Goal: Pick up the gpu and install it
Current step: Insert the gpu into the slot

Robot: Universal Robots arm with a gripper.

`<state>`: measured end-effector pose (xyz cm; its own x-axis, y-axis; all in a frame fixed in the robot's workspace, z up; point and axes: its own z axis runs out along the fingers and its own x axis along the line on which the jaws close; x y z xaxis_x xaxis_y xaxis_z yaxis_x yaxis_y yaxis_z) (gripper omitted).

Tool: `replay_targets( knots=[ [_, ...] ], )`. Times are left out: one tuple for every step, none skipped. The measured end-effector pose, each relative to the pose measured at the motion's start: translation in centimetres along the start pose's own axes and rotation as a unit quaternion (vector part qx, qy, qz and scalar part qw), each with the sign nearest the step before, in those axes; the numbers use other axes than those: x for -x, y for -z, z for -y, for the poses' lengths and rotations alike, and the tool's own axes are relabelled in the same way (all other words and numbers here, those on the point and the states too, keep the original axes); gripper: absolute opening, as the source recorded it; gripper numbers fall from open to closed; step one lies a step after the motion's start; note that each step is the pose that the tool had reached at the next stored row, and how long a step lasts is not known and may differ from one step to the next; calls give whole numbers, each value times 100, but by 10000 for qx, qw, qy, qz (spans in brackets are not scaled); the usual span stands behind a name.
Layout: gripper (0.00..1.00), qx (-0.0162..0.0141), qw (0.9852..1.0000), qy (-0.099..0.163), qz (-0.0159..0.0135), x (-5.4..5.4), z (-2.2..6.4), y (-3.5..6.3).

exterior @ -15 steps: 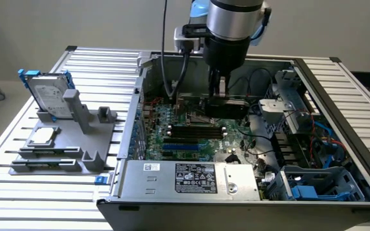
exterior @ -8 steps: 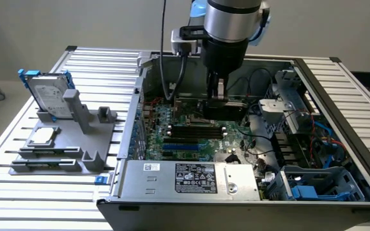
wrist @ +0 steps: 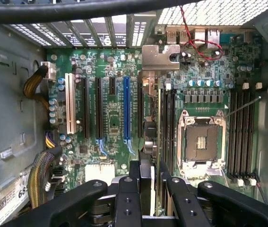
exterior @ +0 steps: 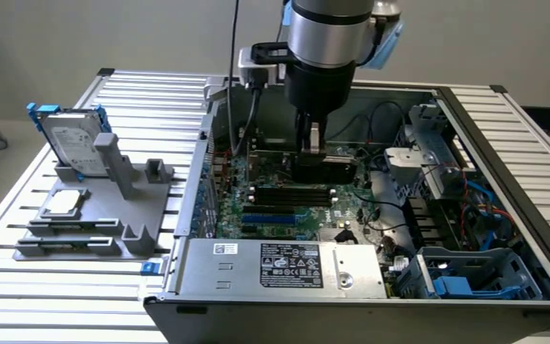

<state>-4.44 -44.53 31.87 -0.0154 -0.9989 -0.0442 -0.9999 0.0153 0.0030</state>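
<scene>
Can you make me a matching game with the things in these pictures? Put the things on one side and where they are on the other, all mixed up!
Things:
1. graphics card
2. hard drive
3. small silver chip

Places:
A. lying flat on the grey stand
B. gripped by the tool, inside the computer case
C. standing upright on the grey stand

Pairs: 1-B, 2-C, 3-A

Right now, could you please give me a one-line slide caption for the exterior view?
The hand holds the gpu over the motherboard inside the open computer case.
</scene>
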Motion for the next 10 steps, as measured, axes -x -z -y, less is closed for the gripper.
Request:
replay_targets(
  knots=[
    [27,0,10000,1,0,-11,-21,0],
    [27,0,10000,3,0,-24,-41,0],
    [27,0,10000,5,0,-38,-59,0],
    [27,0,10000,7,0,-52,-77,0],
    [27,1,10000,8,0,-67,-95,0],
    [27,0,10000,9,0,-82,-113,0],
    [27,1,10000,11,0,-99,-131,0],
    [27,1,10000,11,0,-116,-149,0],
    [27,1,10000,12,0,-133,-166,-1],
    [27,1,10000,12,0,-149,-180,-2]
  ],
)
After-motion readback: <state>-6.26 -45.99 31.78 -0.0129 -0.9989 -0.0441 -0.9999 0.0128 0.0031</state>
